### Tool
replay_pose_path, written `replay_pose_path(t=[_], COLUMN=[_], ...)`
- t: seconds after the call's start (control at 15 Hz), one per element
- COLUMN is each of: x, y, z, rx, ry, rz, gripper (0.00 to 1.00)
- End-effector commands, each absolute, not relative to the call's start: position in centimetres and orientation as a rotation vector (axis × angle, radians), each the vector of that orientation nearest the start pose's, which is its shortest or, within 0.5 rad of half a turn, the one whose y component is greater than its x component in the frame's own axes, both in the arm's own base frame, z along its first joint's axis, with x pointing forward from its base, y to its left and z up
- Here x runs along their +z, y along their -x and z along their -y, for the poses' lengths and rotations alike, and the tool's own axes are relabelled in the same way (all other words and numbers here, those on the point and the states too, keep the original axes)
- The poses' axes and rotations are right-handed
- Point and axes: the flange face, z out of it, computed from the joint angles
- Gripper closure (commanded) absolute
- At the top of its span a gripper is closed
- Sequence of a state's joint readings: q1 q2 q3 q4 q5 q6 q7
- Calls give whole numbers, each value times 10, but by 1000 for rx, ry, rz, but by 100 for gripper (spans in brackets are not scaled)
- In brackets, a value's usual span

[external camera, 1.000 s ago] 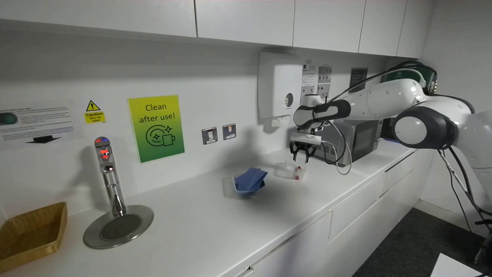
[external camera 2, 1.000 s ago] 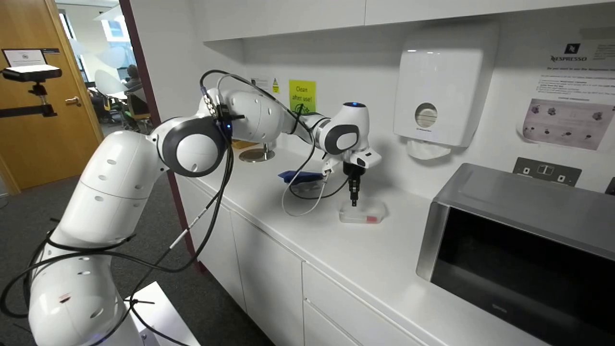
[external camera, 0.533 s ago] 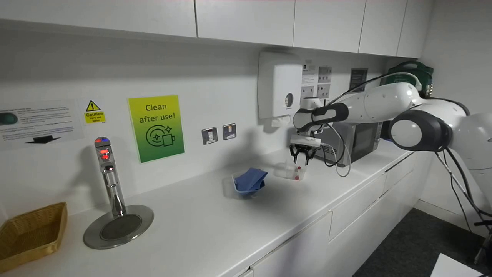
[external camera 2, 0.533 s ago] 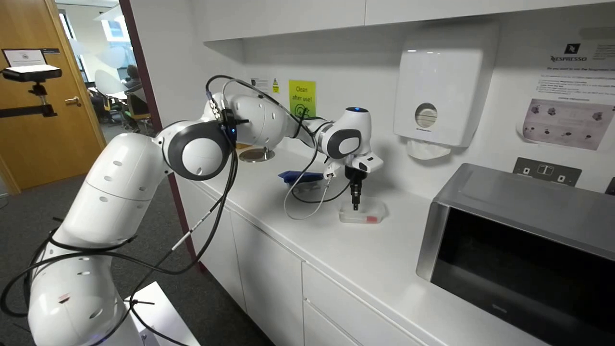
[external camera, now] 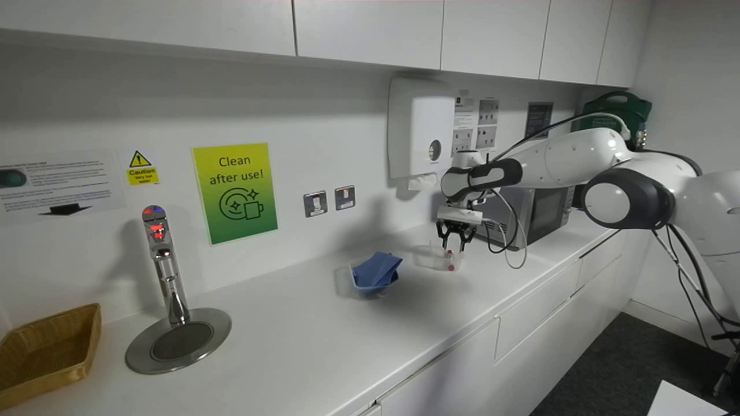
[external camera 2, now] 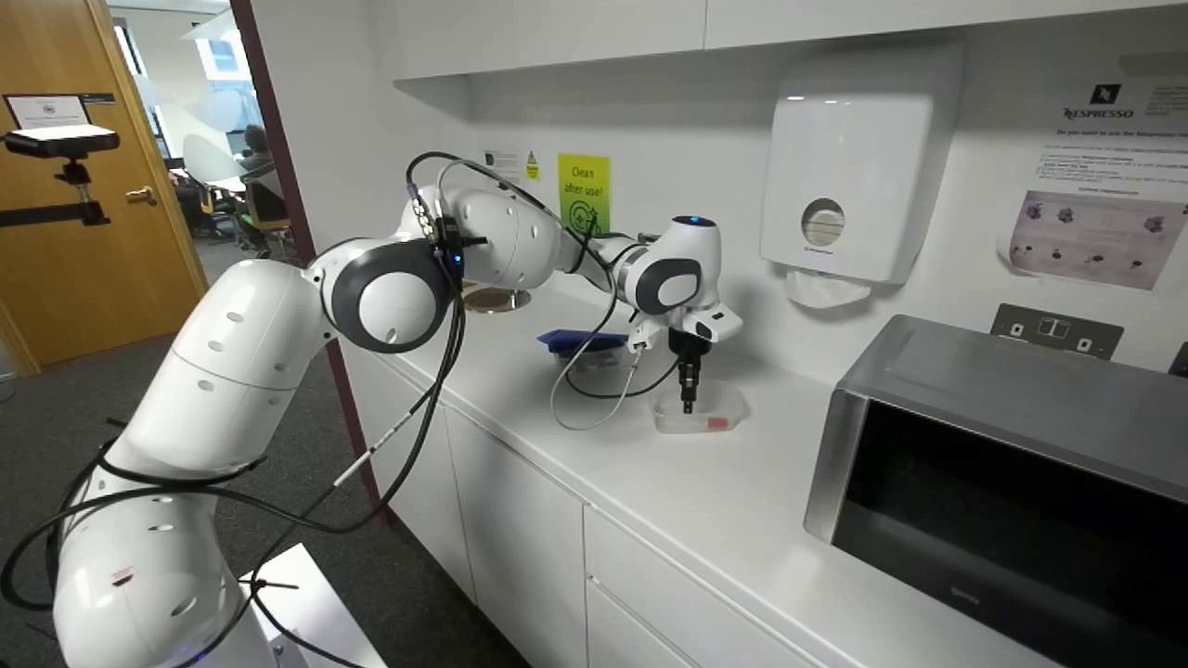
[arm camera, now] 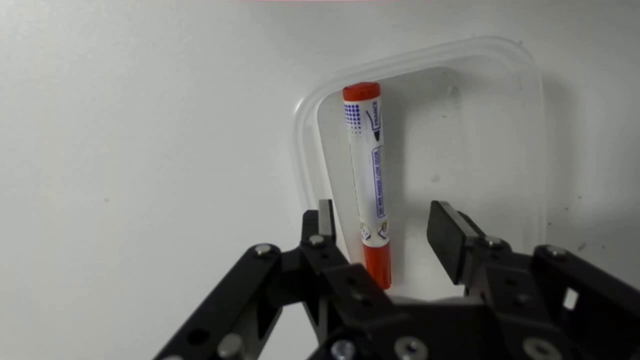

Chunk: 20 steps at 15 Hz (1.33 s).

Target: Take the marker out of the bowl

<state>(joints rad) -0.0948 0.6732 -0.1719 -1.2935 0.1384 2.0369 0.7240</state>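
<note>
The marker [arm camera: 366, 165], white with red ends, lies in the clear plastic bowl [arm camera: 425, 59], close along one side wall. Its red ends also show in an exterior view [external camera: 451, 267], and a red part shows in another exterior view [external camera 2: 717, 423]. The bowl stands on the counter in both exterior views [external camera: 422, 258] [external camera 2: 666, 423]. My gripper [arm camera: 382, 212] is open and points down at the bowl. Its fingers stand on either side of the marker in the wrist view. The left finger overlaps the bowl's side wall; I cannot tell if it touches. The gripper also shows in both exterior views [external camera: 453, 247] [external camera 2: 688, 406].
A second clear container with a blue cloth [external camera: 377, 270] stands beside the bowl on the white counter [external camera: 324, 341]. A microwave [external camera 2: 1002, 464] stands on the other side. A paper towel dispenser [external camera 2: 863, 167] hangs on the wall behind. A tap [external camera: 167, 271] and basket [external camera: 49, 352] are farther along.
My gripper has moved down toward the bowl, its fingers staying open. The bowl with the marker has shifted slightly toward the counter's front edge in the last half second.
</note>
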Motion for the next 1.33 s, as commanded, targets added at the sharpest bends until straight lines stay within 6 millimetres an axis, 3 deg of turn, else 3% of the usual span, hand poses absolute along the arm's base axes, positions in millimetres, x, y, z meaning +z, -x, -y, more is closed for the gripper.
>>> replay_pose_path(t=[0.0, 0.73, 1.27], x=[370, 344, 332], y=[-728, -730, -728], z=[165, 150, 163], rx=[-109, -63, -33], ry=[2701, 2731, 2715], rz=[-1459, -1406, -1425], gripper=[44, 45, 45])
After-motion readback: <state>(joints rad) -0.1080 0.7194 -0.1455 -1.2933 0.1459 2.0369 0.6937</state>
